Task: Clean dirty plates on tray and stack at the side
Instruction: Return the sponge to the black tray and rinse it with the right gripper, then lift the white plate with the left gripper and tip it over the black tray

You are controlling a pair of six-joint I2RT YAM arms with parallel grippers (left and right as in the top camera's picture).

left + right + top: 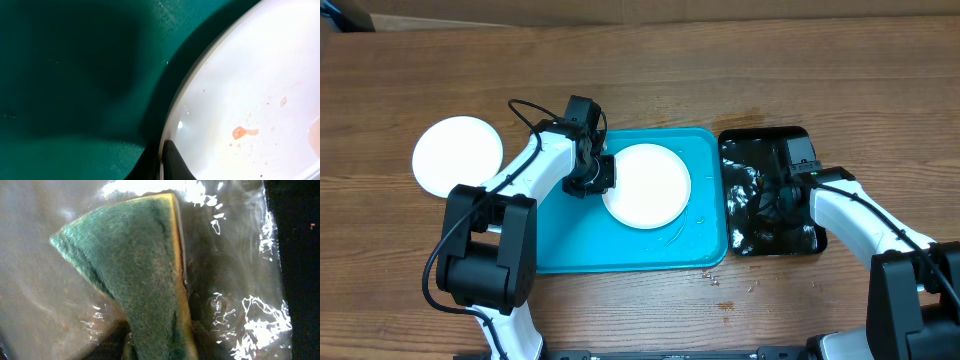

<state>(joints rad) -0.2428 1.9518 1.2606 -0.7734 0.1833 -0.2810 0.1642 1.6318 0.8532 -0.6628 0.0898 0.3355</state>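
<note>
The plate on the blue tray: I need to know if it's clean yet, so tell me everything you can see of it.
The plate is small, round, plain white and glossy. It lies face up, right of centre on the turquoise tray. The left gripper is shut on its left rim. The left wrist view shows it is not clean: an orange-red smear, small specks and droplets mark its face. A dark shadow under the gripped rim suggests that edge may be slightly raised.
</note>
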